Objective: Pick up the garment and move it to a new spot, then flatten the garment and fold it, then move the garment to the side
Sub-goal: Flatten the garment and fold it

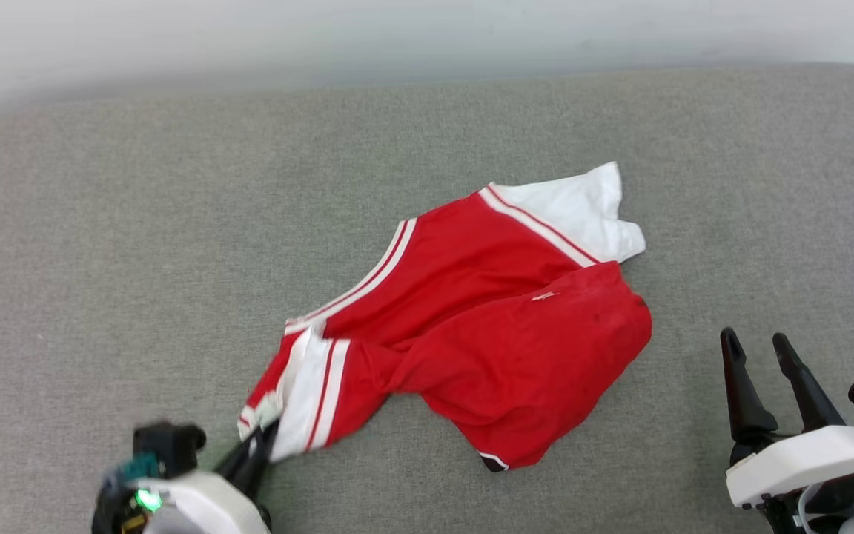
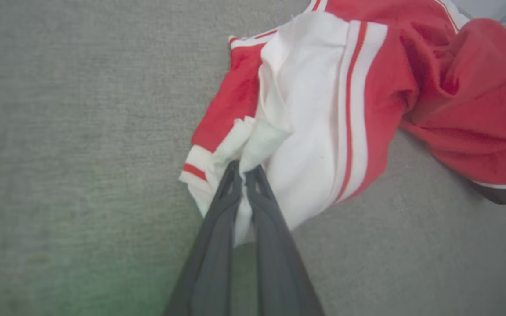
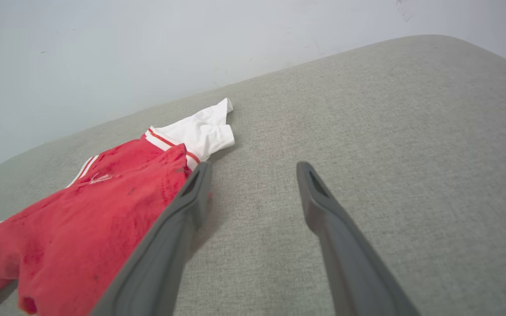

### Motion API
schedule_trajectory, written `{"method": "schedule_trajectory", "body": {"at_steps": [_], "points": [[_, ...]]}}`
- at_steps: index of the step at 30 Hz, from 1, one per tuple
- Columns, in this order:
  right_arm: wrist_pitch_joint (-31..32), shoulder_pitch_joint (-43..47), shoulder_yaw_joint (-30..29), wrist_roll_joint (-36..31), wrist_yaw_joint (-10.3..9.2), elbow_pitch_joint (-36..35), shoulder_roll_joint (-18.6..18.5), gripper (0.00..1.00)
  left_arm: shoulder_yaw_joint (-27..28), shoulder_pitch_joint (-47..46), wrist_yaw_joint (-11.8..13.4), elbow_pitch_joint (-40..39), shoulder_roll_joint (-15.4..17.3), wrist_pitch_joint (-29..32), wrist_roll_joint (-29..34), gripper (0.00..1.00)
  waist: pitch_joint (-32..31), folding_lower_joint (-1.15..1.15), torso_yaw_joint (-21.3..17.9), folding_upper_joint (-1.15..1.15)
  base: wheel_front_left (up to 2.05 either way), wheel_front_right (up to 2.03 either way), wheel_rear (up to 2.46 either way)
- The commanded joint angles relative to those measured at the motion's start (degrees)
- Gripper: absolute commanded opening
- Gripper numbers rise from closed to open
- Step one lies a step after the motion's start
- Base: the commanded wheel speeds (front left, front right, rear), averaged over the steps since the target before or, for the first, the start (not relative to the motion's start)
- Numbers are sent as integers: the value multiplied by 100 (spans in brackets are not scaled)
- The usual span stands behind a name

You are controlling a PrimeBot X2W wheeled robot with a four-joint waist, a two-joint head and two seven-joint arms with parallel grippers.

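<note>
Shirt [image 1: 486, 326] in a red heap near the middle of the grey surface [image 1: 101, 222], rumpled and not flat, stretched on a slant from far right to near left. Near sleeve [image 1: 308, 393] white with red stripes, drawn out toward the lower left corner of the head view. Left gripper [image 1: 267, 437] right at that sleeve's end, pressed together and pinching a fold of the white cloth. Plain as day in the left wrist view: white fabric bunched at the tips [image 2: 243, 169] and trailing down between the two dark fingers [image 2: 218, 228], with the striped cuff edge just to the left of them. Red body of the shirt off to the upper right there, creased and lumpy. Over to the other side now: right gripper [image 1: 753, 337] at the lower right of the head view, spread wide with nothing between the fingers, pointing up the frame. Sits near the shirt's right bulge but apart from it, bare grey between the two. Same story from the right wrist view, both fingers well apart over the surface, red cloth off to their left. Far sleeve [image 1: 583, 208] white and folded over at the far right end of the heap, red stripe at its seam. White double stripe [image 1: 368, 282] along the upper left edge. Black scrap with a white border [image 1: 494, 461] peeking out at the near hem. Pale wall [image 1: 397, 30] beyond the surface's far edge.
</note>
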Motion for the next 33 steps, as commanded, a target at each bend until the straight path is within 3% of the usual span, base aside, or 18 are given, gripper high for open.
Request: {"method": "schedule_trajectory", "body": {"at_steps": [1, 5, 9, 10, 11, 12, 23, 28, 33], "points": [[26, 69, -24, -25, -4, -35, 6, 100, 205, 229, -63, 16, -141, -10, 190, 0, -61, 0, 7, 0, 0, 0, 0], [74, 157, -96, -56, -3, -118, 7, 100, 971, 756, -172, -35, -550, -11, 764, 0, -174, 0, 53, 0, 0, 0, 0], [126, 188, -109, -99, -3, -192, 7, 100, 1231, 964, -338, 49, -758, -12, 1020, 0, -251, 0, 78, 0, 0, 0, 0], [144, 211, -114, -95, -4, -216, 6, 100, 1291, 1000, -387, 81, -818, -12, 1074, 9, -277, 0, 87, 0, 0, 0, 0], [168, 230, -116, -109, -4, -238, 6, 100, 1336, 1030, -424, 124, -876, -12, 1116, 45, -305, 0, 97, 0, 0, 0, 0], [177, 245, -113, -124, -4, -265, 7, 100, 1395, 1037, -429, 143, -914, -12, 1201, 98, -333, 0, 106, 0, 0, 0, 0], [363, 411, -144, -142, -3, -644, 6, 100, 2544, 1204, -201, -266, -1378, -13, 2148, 100, -514, 0, 216, 0, 0, 0, 0], [425, 488, -194, -140, -4, -735, 6, 100, 2831, 1289, -70, -273, -1429, -13, 2271, 100, -546, 0, 294, 0, 0, 0, 0], [467, 524, -220, -115, -4, -769, 7, 100, 2732, 1206, -328, -338, -1228, 597, 2006, 100, -550, 0, 367, 0, 0, 0, 0]]}}
